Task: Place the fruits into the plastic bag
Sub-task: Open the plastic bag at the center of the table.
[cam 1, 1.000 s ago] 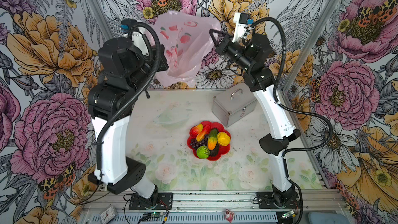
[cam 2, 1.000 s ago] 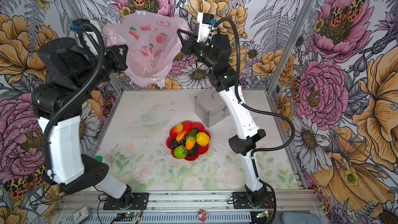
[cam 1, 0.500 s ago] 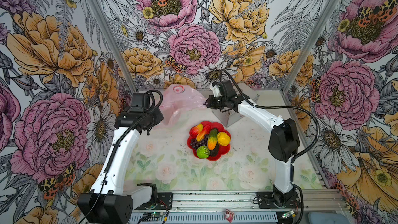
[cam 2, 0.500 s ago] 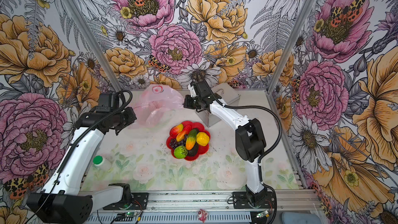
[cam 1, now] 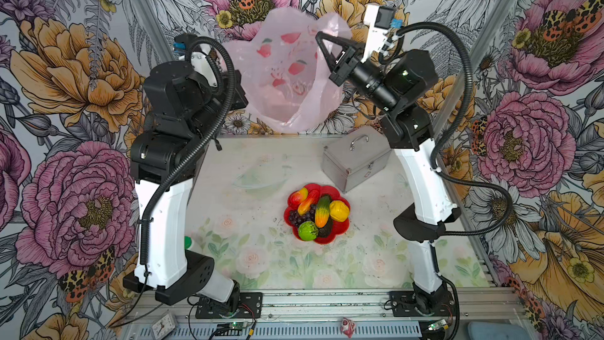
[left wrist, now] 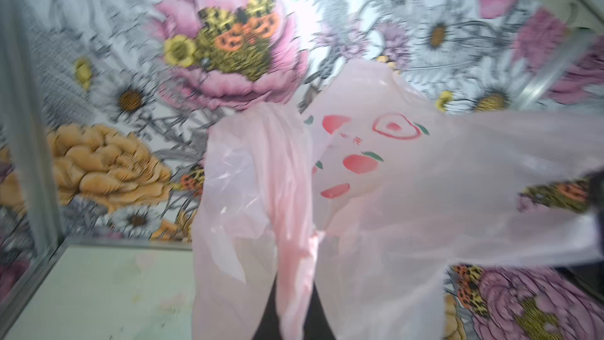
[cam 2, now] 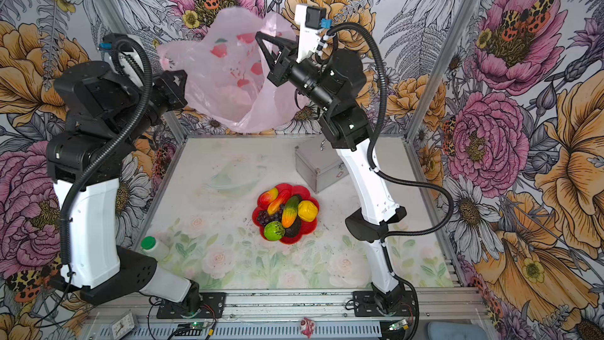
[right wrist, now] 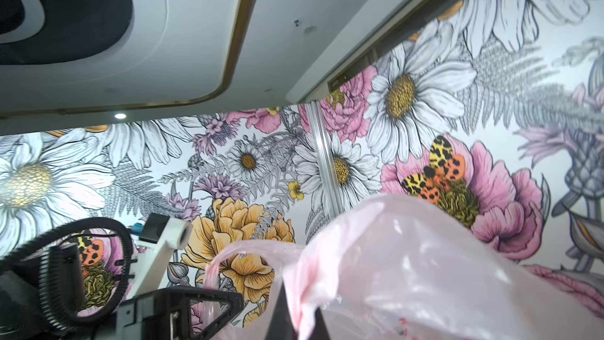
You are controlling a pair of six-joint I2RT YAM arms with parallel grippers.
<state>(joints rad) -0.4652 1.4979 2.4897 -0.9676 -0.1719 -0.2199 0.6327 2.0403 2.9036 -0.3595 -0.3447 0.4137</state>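
Both grippers hold the pale-pink plastic bag [cam 1: 287, 70] high above the back of the table, its mouth stretched between them. My left gripper [cam 1: 243, 91] is shut on a bunched strip of the bag [left wrist: 408, 191], pinched between the dark fingers [left wrist: 271, 315]. My right gripper [cam 1: 319, 36] is shut on the opposite edge of the bag [right wrist: 408, 273]. The fruits lie far below on a red flower-shaped dish [cam 1: 340, 228]: lemon [cam 1: 339, 210], lime [cam 1: 307, 230], long green-orange one [cam 1: 322, 210], two mangoes [cam 1: 299, 196], grapes [cam 1: 295, 217] and avocado [cam 1: 327, 228].
A silver metal case [cam 1: 354, 158] with a handle stands at the back right, next to the dish. A clear bowl [cam 1: 261, 178] lies left of it. In a top view, a white bottle with a green cap [cam 2: 150, 245] stands by the left arm's base.
Half a second ago both grippers held the bag low at the table's back. Now they hold it high against the back wall, as they did one second ago.
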